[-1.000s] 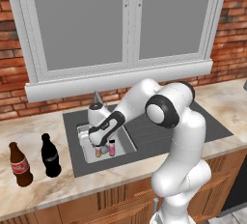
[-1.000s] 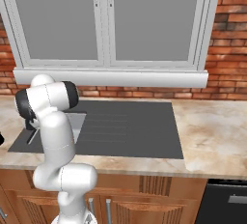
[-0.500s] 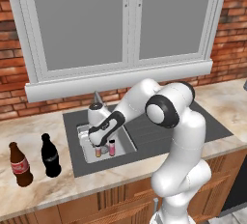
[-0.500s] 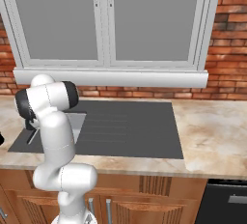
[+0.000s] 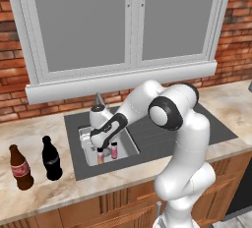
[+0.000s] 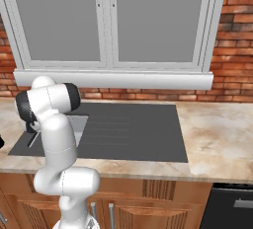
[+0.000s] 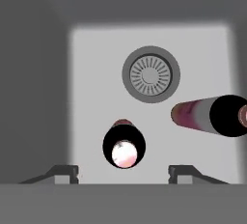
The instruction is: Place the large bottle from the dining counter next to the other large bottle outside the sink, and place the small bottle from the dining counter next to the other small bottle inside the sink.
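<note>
Bottles, small ones, standing upright in the sink (image 5: 86, 160): one small bottle (image 7: 124, 146) directly below and between the fingers (image 7: 123, 172), the other small bottle (image 7: 212, 116) just beside. Fingers apart, clear of the cap. Probably light, rigid, smooth, easily toppled; best gripped around the body, not the cap.

Grey-framed window (image 5: 129, 25) on brick wall (image 5: 240, 20), wooden cabinets (image 6: 173, 198) below.

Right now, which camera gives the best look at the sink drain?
The hand view: the drain sits unobstructed, seen straight down, beyond the two small bottles. In the left base view it is small and partly hidden; in the right base view the arm hides the basin.
</note>
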Controlling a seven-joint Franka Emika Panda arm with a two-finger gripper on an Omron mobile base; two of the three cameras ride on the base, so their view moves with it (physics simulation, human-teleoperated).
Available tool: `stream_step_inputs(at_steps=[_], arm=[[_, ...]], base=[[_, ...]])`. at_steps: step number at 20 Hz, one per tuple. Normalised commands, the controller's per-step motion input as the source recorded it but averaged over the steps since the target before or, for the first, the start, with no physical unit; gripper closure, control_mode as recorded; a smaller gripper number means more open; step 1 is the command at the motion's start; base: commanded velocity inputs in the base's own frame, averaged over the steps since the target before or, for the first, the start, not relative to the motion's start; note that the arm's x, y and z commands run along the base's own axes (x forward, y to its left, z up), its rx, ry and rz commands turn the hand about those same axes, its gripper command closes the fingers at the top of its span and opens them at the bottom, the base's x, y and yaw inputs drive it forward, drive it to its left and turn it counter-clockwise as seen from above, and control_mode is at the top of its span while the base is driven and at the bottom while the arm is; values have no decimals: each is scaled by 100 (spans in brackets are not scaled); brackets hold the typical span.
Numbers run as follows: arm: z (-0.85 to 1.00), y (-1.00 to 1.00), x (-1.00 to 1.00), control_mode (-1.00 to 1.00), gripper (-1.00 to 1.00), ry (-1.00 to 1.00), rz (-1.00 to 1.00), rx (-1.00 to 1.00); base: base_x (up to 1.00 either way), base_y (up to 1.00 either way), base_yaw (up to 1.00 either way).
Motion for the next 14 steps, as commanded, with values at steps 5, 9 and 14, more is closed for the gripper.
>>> stream_step_inputs(at_steps=[5,9,14], arm=[[0,0,0,-100,-100,0,0,0],[15,0,-3,-100,-100,0,0,0],[39,0,-13,-100,-100,-2,0,0]], base=[[0,0,0],[0,0,0],[0,0,0]])
